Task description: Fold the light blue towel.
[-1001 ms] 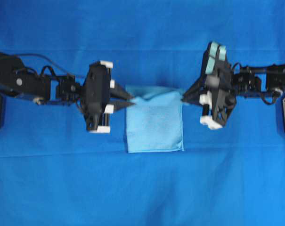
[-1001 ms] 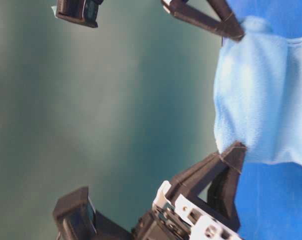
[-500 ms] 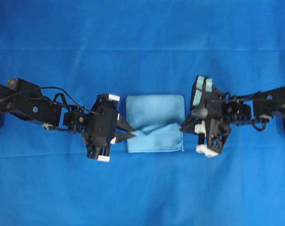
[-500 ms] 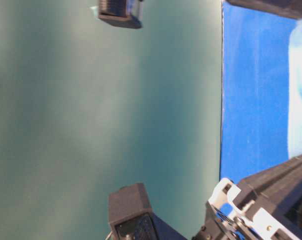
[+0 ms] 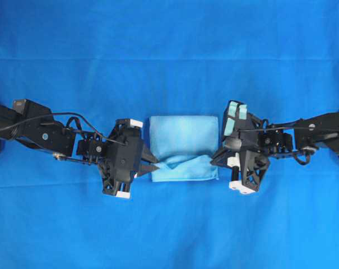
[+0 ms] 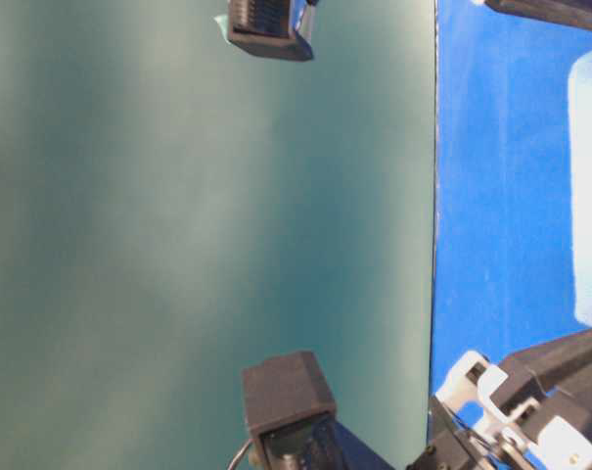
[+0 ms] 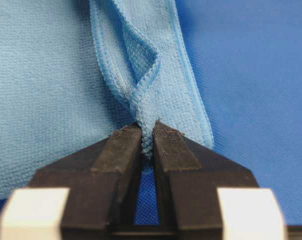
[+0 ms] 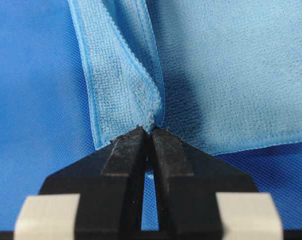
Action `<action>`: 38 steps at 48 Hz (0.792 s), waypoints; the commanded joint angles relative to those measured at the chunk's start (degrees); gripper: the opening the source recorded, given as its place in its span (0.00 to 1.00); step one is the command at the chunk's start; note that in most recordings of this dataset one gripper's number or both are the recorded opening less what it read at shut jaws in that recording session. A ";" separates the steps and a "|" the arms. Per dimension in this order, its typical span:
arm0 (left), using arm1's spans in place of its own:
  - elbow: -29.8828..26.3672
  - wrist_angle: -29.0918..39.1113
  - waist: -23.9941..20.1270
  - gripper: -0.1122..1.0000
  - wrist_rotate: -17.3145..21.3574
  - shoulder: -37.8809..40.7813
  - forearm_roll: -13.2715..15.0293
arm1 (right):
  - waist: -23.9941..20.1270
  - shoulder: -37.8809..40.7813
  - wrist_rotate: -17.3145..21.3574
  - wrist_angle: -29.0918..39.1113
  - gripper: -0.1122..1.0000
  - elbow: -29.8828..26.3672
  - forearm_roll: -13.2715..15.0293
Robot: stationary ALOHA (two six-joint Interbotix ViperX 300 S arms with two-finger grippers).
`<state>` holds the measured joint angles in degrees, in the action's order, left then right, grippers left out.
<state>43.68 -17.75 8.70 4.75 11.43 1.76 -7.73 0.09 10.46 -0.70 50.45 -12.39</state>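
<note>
Left gripper [image 5: 156, 167] pinched on the hem of the light blue towel [image 5: 184, 148], folded mid-table on the royal-blue table cloth [image 5: 169, 61]; right gripper [image 5: 213, 161] clamped on its opposite hem corner

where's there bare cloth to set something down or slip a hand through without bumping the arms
Bare table cloth spans the whole far band above the arms, and the near band below the light blue towel is also bare. The middle row is crowded: left gripper and right gripper pinch the towel's side edges, arms stretching to both sides.
</note>
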 commanded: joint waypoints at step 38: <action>3.87 9.14 0.35 0.64 0.35 -26.10 0.09 | -0.35 -23.64 -0.62 9.05 0.66 -1.05 9.32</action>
<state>47.20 -8.44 8.79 4.92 -9.40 1.76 -8.53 -18.72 9.93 8.44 49.48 -4.48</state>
